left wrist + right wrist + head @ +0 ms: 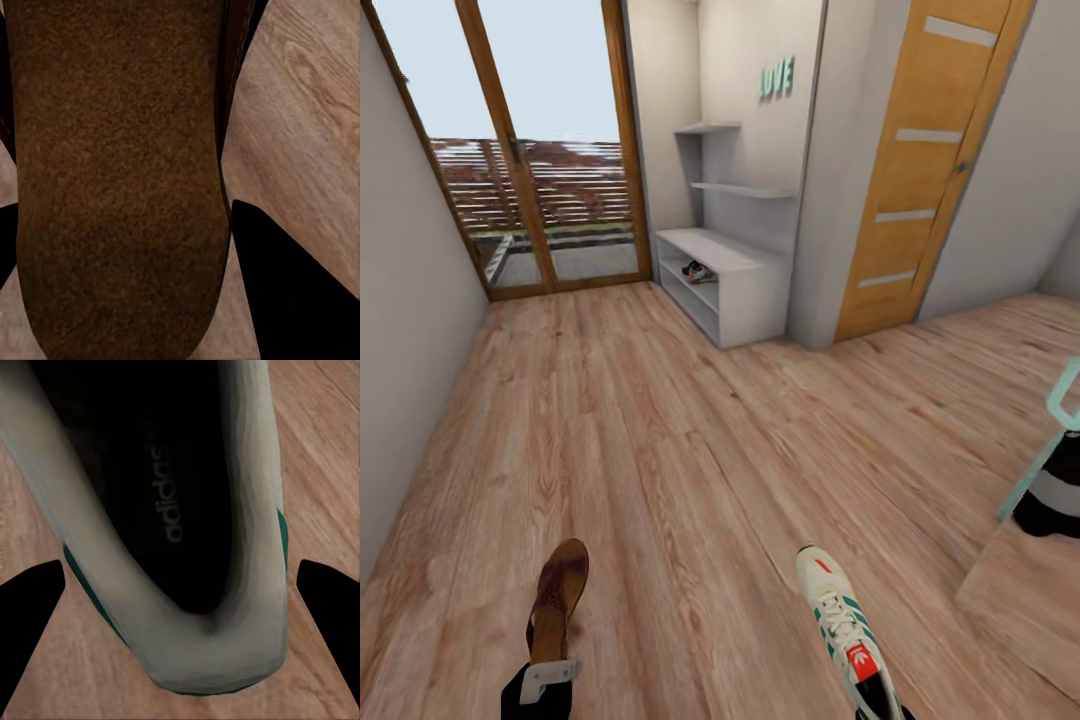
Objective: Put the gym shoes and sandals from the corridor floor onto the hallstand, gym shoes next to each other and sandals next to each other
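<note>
A flat brown sandal (558, 597) with a dark insole is clamped at its heel in the left gripper (546, 678); a white gym shoe (844, 625) with green stripes and a red tongue label seems gripped by the right gripper (180, 607), its fingers (30, 615) flanking the heel. Both hang above the corridor floor (690, 450); ahead, the pale hallstand (725, 270) holds what may be another sneaker (696, 271) and sandal on a low shelf, beside a glass door (530, 150); bare planks lie between

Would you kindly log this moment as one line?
left gripper: holds sandal | right gripper: holds sneaker | rack: ahead, two shoes on its shelf
</note>
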